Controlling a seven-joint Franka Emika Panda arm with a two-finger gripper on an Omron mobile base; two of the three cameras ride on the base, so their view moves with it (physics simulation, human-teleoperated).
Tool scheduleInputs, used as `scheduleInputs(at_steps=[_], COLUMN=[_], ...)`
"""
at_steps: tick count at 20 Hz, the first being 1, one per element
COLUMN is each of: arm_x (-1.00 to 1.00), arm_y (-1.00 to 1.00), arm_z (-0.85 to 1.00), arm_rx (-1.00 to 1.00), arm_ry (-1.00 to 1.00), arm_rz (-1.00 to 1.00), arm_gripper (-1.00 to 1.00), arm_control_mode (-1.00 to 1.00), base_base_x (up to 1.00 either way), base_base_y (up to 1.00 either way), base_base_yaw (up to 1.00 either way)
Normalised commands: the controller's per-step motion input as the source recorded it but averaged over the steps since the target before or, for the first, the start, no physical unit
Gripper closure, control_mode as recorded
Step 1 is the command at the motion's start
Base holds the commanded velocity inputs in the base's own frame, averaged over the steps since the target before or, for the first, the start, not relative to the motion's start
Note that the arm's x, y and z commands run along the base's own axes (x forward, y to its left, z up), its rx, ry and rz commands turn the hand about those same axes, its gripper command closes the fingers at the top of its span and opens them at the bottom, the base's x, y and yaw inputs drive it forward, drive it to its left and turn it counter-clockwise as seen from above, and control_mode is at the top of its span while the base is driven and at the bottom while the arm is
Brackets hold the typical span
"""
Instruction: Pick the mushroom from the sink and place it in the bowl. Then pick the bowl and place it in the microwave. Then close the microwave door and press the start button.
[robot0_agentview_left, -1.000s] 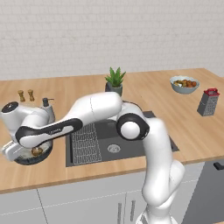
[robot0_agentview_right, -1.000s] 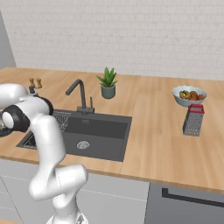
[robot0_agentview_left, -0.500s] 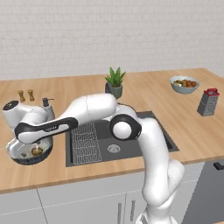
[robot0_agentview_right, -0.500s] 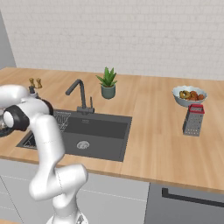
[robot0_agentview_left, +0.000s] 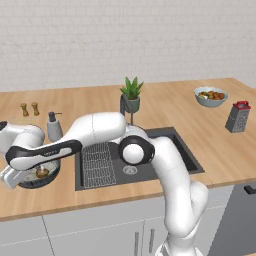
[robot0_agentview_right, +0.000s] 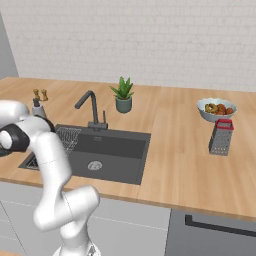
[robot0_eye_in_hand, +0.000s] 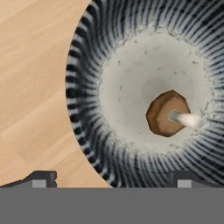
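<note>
Reaching far to its left in the left base view, the white arm hung over the wide dark striped bowl (robot0_agentview_left: 39, 175) on the wooden counter (robot0_agentview_left: 210, 135), left of the dark grey sink (robot0_agentview_left: 150, 160). The small tan mushroom (robot0_agentview_left: 42, 173) lay inside the bowl. Against the earlier frames the forearm sat lower and nearer the bowl.

From the right base view, the sink (robot0_agentview_right: 107, 150) held no mushroom; the bowl was hidden behind the arm.

Through the hand view, the gripper (robot0_eye_in_hand: 111, 178) stood fully spread and empty, its fingertips (robot0_eye_in_hand: 41, 178) straddling the bowl's rim (robot0_eye_in_hand: 87, 144). The mushroom (robot0_eye_in_hand: 168, 113) rested on the pale speckled floor. Judged rigid, light and smooth, the bowl is best pinched across its rim wall.
</note>
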Motion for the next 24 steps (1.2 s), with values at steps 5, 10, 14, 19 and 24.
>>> scheduleInputs(at_steps=[5,10,14,19,24], arm_x=[0.02,0.1,0.25,0.1,0.0], arm_y=[0.0,0.0,0.0,0.0,0.01], arm_z=[-0.2,-0.32,-0.21,-0.26,-0.23], arm_rx=[-0.04,-0.02,-0.01,-0.03,-0.05], arm_ry=[0.02,0.05,0.02,0.0,0.0], arm_rz=[0.09,0.16,0.16,0.16,0.13], arm_gripper=[-1.0,-1.0,-1.0,-1.0,-1.0], arm_control_mode=[-1.0,-1.0,-1.0,-1.0,-1.0], base_base_x=[0.0,0.0,0.0,0.0,0.0], base_base_y=[0.0,0.0,0.0,0.0,0.0], base_base_yaw=[0.0,0.0,0.0,0.0,0.0])
